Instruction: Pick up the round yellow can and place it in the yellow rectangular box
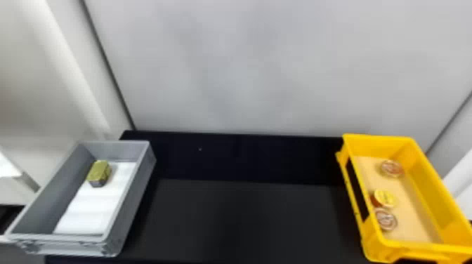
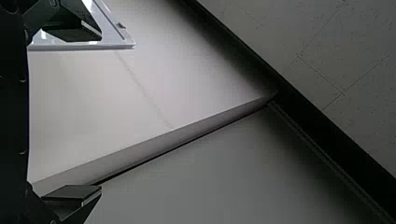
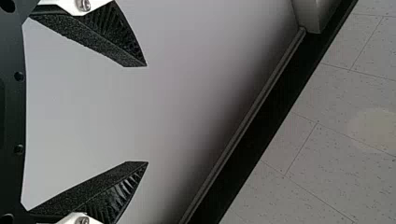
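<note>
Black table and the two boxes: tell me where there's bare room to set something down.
Bare: the black table between gray box and yellow box; the gray box's white floor, nearer than the gold-topped tin; the yellow box's near right floor. Crowded: its near left, where the yellow can and a reddish tin sit close.

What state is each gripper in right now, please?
Left gripper: open, jaws wide apart, holding nothing.
Right gripper: open, jaws well apart, holding nothing.

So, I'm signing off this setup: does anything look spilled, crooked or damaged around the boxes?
Nothing stands out. The gray box and yellow box sit upright on the black table, with no spill visible; the yellow one's three round tins are just unevenly spaced.
</note>
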Robot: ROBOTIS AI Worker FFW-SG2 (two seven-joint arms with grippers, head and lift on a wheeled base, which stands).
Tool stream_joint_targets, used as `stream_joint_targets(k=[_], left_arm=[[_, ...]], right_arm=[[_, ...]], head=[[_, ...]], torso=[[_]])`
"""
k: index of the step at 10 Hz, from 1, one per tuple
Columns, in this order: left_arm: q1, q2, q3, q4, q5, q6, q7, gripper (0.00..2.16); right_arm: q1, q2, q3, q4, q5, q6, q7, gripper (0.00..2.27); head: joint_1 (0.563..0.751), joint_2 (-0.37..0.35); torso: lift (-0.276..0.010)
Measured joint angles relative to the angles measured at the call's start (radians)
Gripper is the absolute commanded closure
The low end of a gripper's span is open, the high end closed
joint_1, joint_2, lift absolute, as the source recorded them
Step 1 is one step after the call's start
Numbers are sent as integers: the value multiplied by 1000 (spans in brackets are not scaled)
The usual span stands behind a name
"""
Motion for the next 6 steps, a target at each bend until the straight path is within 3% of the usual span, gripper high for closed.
stream_joint_targets(k=[6], left_arm=[[2,-3,0,0,-6,0,-9,105]], right_arm=[[-2,3,-4,-1,5,-24,10,-2]], head=[[694,54]], torso=[[-3]])
